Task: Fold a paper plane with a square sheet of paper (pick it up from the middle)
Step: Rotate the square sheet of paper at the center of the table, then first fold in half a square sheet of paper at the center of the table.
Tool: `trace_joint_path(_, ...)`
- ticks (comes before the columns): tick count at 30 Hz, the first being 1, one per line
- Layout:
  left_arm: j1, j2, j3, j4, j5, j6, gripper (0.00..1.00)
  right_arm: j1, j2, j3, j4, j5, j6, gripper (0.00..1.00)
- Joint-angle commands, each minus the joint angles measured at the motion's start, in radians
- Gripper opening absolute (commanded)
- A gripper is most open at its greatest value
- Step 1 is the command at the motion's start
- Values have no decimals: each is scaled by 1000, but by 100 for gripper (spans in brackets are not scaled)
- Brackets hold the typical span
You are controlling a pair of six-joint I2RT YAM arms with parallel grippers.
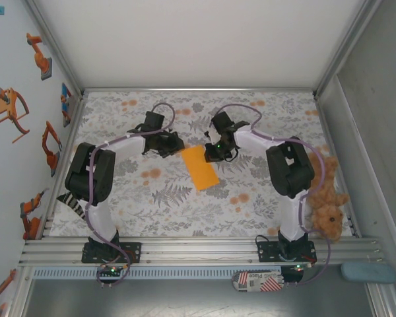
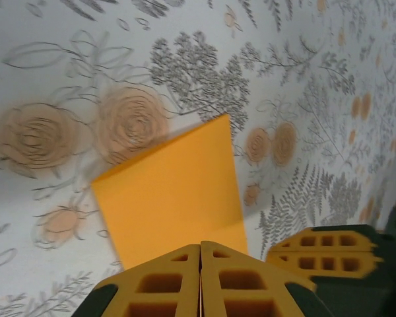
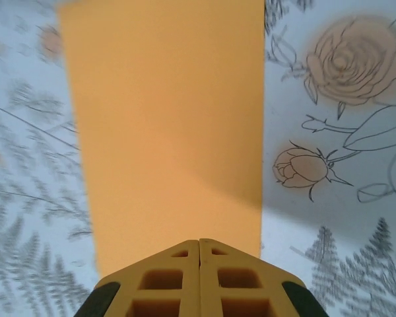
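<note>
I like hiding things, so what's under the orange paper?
Under the thin orange-yellow paper rectangle is the grey-and-orange flowered tablecloth, which shows all around its edges. The patch right beneath the paper is covered, so I cannot tell if anything small is hiding there.

Looking down on the floral-clothed bench (image 1: 251, 191): orange-yellow paper (image 1: 200, 168) flat and slanted at centre, flanked at its far end by left hand (image 1: 177, 148) and right hand (image 1: 210, 154), both low beside its corners. Over at the right edge, brown teddy (image 1: 327, 205) next to the right arm
</note>
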State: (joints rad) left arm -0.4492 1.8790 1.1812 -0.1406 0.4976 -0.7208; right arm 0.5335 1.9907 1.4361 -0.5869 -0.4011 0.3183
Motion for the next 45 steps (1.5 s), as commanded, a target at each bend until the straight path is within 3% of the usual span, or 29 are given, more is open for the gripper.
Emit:
trace_joint_path(1,2,10,-2,46,30,-29,8,-1,-152,-25,48,50,106,11)
trace_joint_path(4,-2,36,-3,68,48,-46,8,-1,-212,-91,81,108,211,20)
trace_joint_path(12,-10,66,-20,86,45,-53,8,38,-282,-273,239,46,403,29)
trace_joint_path(25,-11,118,-31,101,41,-66,7,178,-76,-219,378,-27,490,7)
trace_joint_path(45,-13,76,-67,96,49,-53,7,181,67,-179,386,-48,481,0)
